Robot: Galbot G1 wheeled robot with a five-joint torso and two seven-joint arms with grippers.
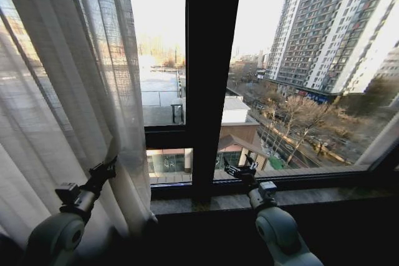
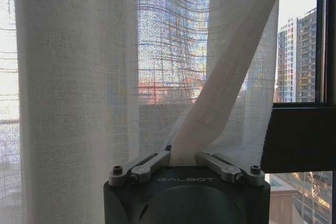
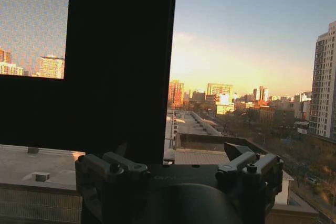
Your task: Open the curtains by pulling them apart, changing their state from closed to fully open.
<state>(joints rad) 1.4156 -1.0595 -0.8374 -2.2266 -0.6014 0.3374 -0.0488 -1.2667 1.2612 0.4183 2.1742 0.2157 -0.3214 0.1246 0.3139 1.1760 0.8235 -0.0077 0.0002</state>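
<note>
Window (image 1: 299,60): large pane with a dark vertical mullion (image 1: 212,79) at centre and a dark horizontal bar lower down; city blocks and low roofs show outside (bright sky). The right half of the glass is uncovered.

Curtains (image 1: 68,91): sheer off-white fabric in long vertical pleats, gathered on the left side of the window, its inner edge hanging just left of the mullion. In the left wrist view the weave lets the buildings show through, and one fold runs diagonally down to the gripper.

Sill (image 1: 324,194): dark ledge below the glass, running to the right.

Left gripper (image 1: 103,172): raised at lower left, against the curtain's lower part. The left wrist view shows its fingers (image 2: 152,162) drawn in on a fold of curtain, pinching the cloth between them.

Right gripper (image 1: 242,169): raised at lower centre, just right of the mullion, above the sill. Its fingers (image 3: 239,153) stand apart with nothing between them, clear of the curtain
</note>
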